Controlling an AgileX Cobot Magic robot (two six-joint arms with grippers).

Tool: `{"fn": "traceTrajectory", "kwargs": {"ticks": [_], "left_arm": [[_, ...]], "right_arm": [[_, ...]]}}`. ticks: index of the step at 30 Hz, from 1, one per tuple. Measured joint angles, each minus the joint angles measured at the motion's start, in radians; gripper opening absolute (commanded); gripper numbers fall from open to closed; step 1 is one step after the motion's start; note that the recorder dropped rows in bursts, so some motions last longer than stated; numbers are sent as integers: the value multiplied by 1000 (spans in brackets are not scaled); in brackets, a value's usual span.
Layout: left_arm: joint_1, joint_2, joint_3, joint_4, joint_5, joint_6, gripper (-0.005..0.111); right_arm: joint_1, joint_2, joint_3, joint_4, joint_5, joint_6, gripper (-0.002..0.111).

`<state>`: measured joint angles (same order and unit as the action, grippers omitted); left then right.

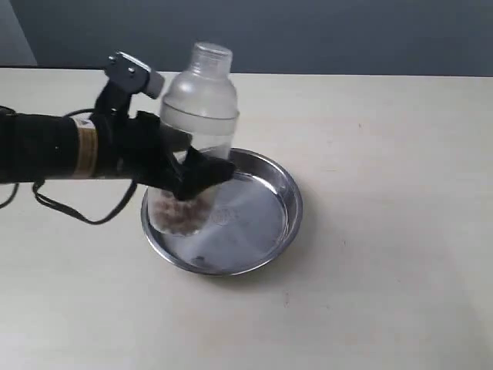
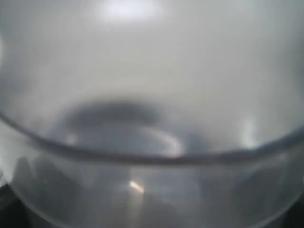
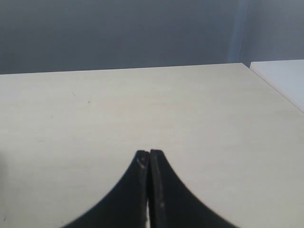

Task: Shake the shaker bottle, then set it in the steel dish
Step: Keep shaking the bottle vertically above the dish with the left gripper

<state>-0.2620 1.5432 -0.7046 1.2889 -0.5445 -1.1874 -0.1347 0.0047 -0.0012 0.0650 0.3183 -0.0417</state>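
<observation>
A pale table carries the steel dish, which lies directly beneath the left gripper. The gripper's fingers are spread wide and clasp the shaker bottle around its lower body. The bottle is tilted, its long axis running up and to the right between the fingers and its base below them inside the dish's rim, though whether it touches the flat bottom cannot be told. The right gripper, fingers pressed together, hangs over bare table, with no bottle near its fingers.
</observation>
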Motion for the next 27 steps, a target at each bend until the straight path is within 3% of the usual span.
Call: {"fn": "traceTrajectory", "kwargs": {"ticks": [2,3,6,10,13,16,19,21,23,27], "left_arm": [[38,-13,2,-57,-5,45,0],[41,-12,2,-160,-29,104,0],[-32,44,-15,-364,-125,177,0],[-105,50,-22,-265,-34,122,0],[-98,46,-30,-302,63,241,0],[-78,82,-59,-384,4,255,0],[-81,60,-64,-293,-93,152,0],[-122,20,-64,-293,-61,218,0],[-168,43,-51,-405,-28,307,0],[-146,172,12,-479,-123,348,0]], "right_arm": [[0,0,0,0,0,0,-1],[0,0,0,0,0,0,-1],[0,0,0,0,0,0,-1],[0,0,0,0,0,0,-1],[0,0,0,0,0,0,-1],[0,0,0,0,0,0,-1],[0,0,0,0,0,0,-1],[0,0,0,0,0,0,-1],[0,0,0,0,0,0,-1],[0,0,0,0,0,0,-1]]}}
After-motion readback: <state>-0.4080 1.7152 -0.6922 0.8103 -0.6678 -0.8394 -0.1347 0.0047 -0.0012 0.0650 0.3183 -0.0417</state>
